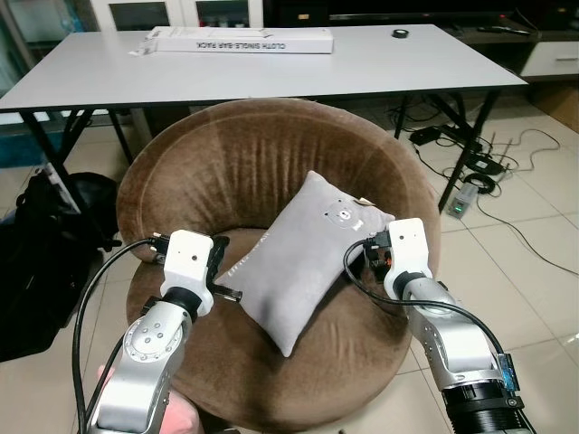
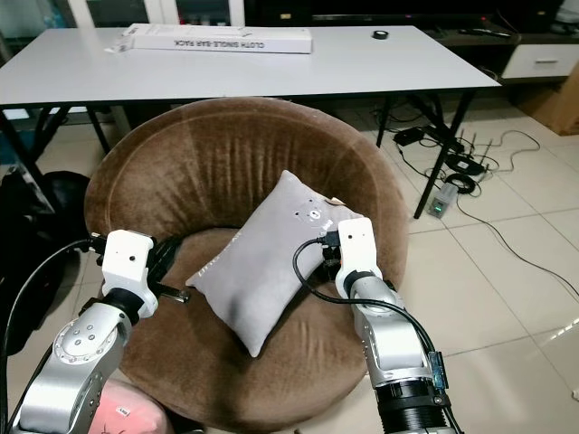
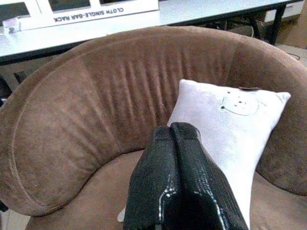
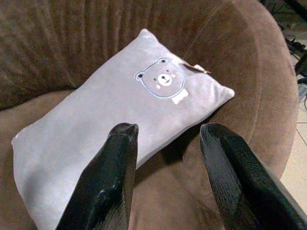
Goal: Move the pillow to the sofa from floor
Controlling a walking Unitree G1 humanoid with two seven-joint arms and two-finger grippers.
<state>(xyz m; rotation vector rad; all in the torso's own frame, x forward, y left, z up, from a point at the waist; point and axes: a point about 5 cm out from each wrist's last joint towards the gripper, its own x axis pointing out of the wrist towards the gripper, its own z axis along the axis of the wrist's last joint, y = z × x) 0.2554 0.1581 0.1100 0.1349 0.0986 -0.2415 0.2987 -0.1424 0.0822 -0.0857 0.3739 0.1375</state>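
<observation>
Pillow [image 1: 312,262] already leans on the sofa [image 1: 226,154] back, so we ease the right gripper [image 4: 168,158], jaws released, and left gripper [image 3: 175,143], jaws clenched & empty, straight back w/o snagging it.

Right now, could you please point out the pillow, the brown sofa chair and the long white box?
pillow [image 1: 303,267], left eye view, centre of its grey face.
brown sofa chair [image 1: 231,158], left eye view, backrest.
long white box [image 1: 240,40], left eye view, top.

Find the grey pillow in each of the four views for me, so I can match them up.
Left eye view: pillow mid-frame on the seat, leaning on the backrest.
Right eye view: pillow just left of centre.
Left wrist view: pillow right of centre, beyond the left gripper.
Right wrist view: pillow centre, beyond the right gripper.
Shared landmark: the brown sofa backrest curving behind it.
</observation>
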